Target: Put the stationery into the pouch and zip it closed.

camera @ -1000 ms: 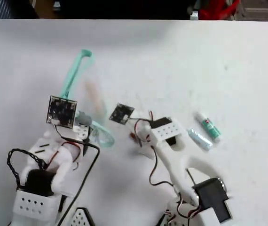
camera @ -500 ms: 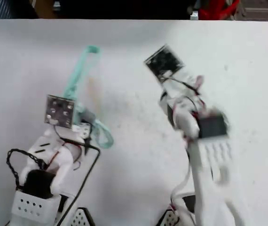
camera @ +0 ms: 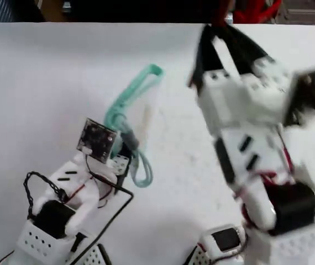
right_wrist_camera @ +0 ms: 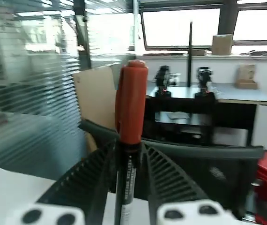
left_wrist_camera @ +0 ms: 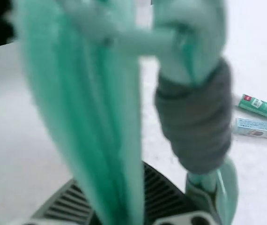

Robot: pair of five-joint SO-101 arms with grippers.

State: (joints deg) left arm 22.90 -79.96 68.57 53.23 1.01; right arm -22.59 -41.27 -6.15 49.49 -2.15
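The pouch [camera: 138,107] is clear with a teal zip edge and lies slanting across the table's middle. My left gripper [camera: 126,144] is shut on its near end. In the left wrist view the teal edge [left_wrist_camera: 100,112] and a grey wrapped tab [left_wrist_camera: 194,117] sit right at the gripper [left_wrist_camera: 124,199]. A green glue stick [left_wrist_camera: 257,105] and a pale blue tube [left_wrist_camera: 259,129] lie on the table beyond. My right gripper [camera: 224,49] is raised high over the far right of the table, shut on a red-capped marker [right_wrist_camera: 131,103] that points out into the room.
The raised right arm [camera: 257,138] covers much of the table's right side in the high view. The table's far edge [camera: 91,23] runs along the top. Bare white surface lies left of the pouch.
The right arm has lifted off the table and swung up toward the far right with the marker. The left arm has turned and carried the pouch to the right.
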